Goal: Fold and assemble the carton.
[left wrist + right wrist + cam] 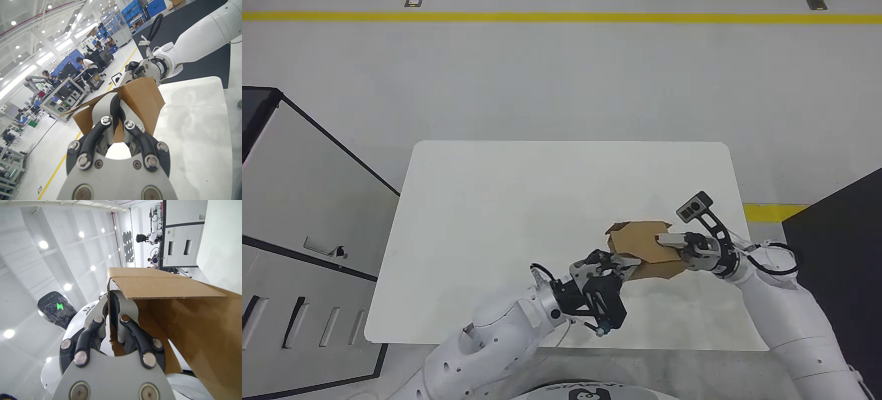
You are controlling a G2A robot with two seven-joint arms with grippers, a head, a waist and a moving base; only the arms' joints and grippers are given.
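Observation:
A brown cardboard carton (pixel 644 250) is held above the white table (pixel 542 200), near its front right part. My left gripper (pixel 620 266) is shut on the carton's near wall; in the left wrist view the gripper (pixel 118 111) pinches a brown panel (pixel 143 102) between its black pads. My right gripper (pixel 670 241) grips the carton's opposite side. In the right wrist view the gripper (pixel 109 306) is shut on a thin cardboard edge (pixel 109 313), and a flap (pixel 160 289) folds over the open carton.
A grey cabinet with drawers (pixel 302 250) stands left of the table. A dark cabinet or table stands at the right. Most of the table's back and left surface is bare white.

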